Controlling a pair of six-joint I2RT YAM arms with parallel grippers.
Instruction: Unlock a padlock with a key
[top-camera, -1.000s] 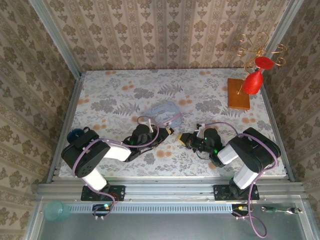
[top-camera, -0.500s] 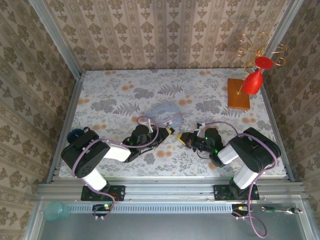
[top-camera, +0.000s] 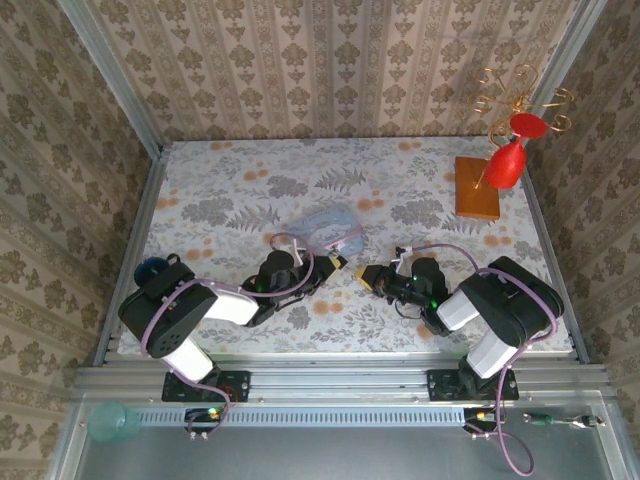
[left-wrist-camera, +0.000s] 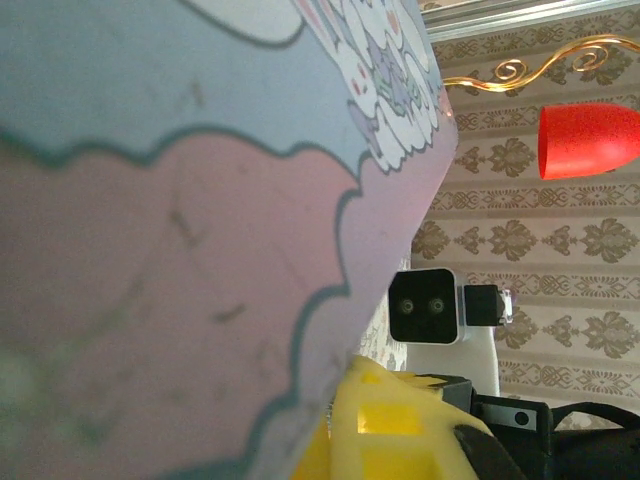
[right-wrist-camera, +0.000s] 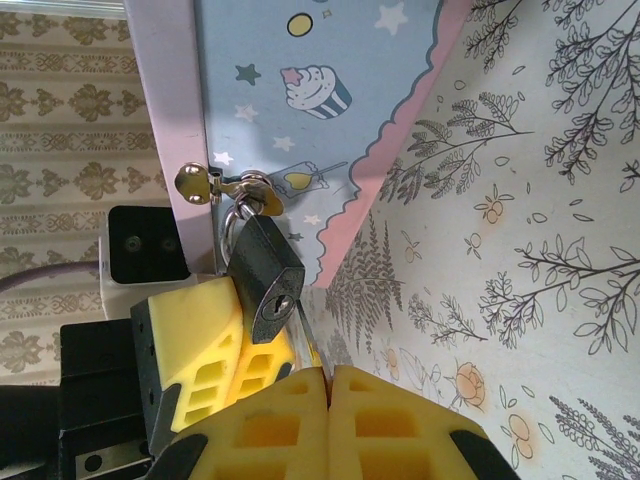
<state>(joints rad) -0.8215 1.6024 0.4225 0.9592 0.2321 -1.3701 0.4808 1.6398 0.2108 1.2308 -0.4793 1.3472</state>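
The padlock (right-wrist-camera: 265, 272) hangs off the pastel tin's (right-wrist-camera: 330, 120) hasp, keyhole end facing the right gripper (right-wrist-camera: 328, 380). Its fingers (right-wrist-camera: 390, 420) are pressed together on the key (right-wrist-camera: 308, 335), a thin sliver reaching the padlock's base. The left gripper (top-camera: 336, 262) sits against the tin on the bench (right-wrist-camera: 540, 250); its fingers are closed.
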